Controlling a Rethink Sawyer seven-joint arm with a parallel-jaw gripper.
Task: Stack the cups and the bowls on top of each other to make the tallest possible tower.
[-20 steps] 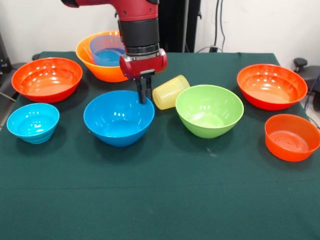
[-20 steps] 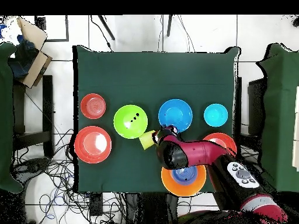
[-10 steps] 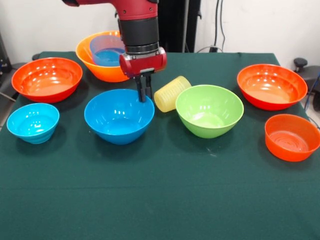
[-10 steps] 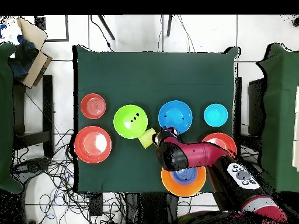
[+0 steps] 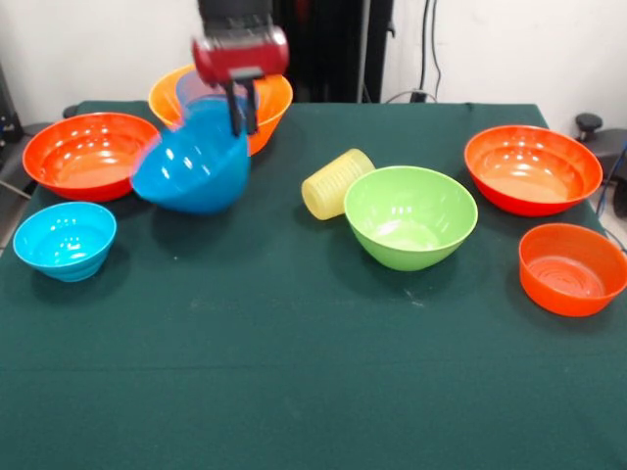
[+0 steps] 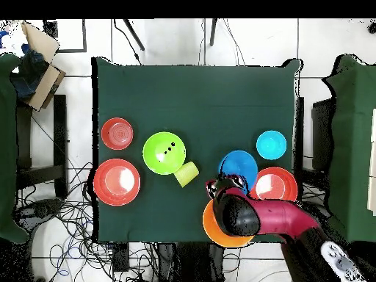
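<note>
My hand (image 5: 242, 125) pinching the blue bowl's (image 5: 191, 162) rim, bowl tilted, clear of the tabletop (image 5: 313, 352), beside the large orange bowl (image 5: 269, 110) near its far edge, yellow cup (image 5: 335, 182) on its side against the green bowl (image 5: 409, 216).

A dark green cloth (image 5: 323, 382) is covering the surface, a white wall (image 5: 509, 49) is standing behind it, and black cables (image 6: 81, 228) are trailing across the pale tiled floor (image 6: 161, 44) beside a cardboard box (image 6: 40, 55).

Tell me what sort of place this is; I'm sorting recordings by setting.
Probably a robotics lab or test room: a green-covered table with plastic bowls, loose cables on the tiled floor, and a red robot arm lifting a blue bowl.
</note>
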